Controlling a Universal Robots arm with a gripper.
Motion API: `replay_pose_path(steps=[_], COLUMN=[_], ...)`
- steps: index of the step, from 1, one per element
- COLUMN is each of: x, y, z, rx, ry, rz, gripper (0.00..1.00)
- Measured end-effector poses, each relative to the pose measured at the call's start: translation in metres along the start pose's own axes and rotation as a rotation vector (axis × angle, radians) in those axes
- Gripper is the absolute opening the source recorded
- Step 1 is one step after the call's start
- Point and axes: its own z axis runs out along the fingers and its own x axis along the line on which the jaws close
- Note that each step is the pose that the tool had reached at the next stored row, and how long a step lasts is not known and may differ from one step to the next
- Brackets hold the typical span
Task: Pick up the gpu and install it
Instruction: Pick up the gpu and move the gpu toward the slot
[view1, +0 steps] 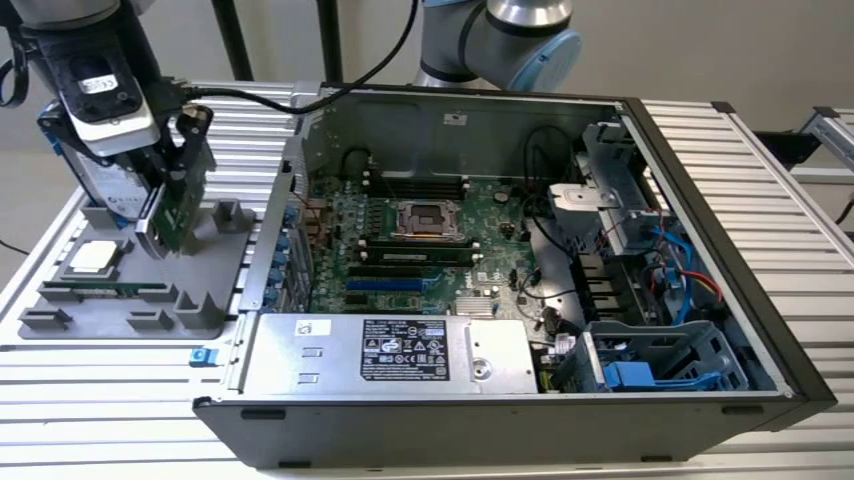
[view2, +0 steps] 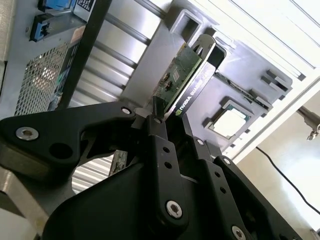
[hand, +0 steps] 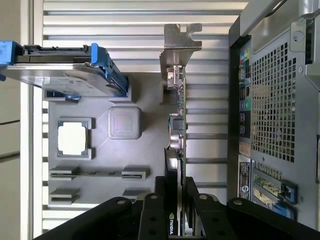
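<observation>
Gripping the gpu (view2: 186, 75) along its upper edge, the gripper (view2: 169, 120) hangs over the grey parts tray (view1: 54, 325) at the exterior view's left. Its black fingers (view2: 159, 145) are drawn narrow, one against the green circuit-board face and one against the black shroud face, as both wrist views show. The card stands upright on edge above the tray, with its silver bracket (hand: 181, 42) at the end farther from the fingers. Whether its lower edge sits in the tray's slot or hangs just clear cannot be told. A processor (hand: 72, 138) and a hard drive with blue rails (hand: 60, 75) occupy the tray beside it, apart from the card. The open computer case (view1: 747, 200), motherboard (view1: 400, 250) exposed, lies just beside the tray toward the exterior view's right. By judgement the card is light and stiff but fragile. A firm pinch across board and shroud suits it, well away from the connector edge and the bracket, and without twisting.
</observation>
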Motion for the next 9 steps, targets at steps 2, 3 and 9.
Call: replay_pose_path(steps=[2, 3, 9], x=[0.0, 0.0, 0.0], y=[0.0001, 0.0001, 0.0004], z=[-0.0016, -0.0024, -0.0073], rx=[0.0, 0.0, 0.0], ry=[0.0, 0.0, 0.0], rz=[0.0, 0.0, 0.0], gripper=[0.0, 0.0, 0.0])
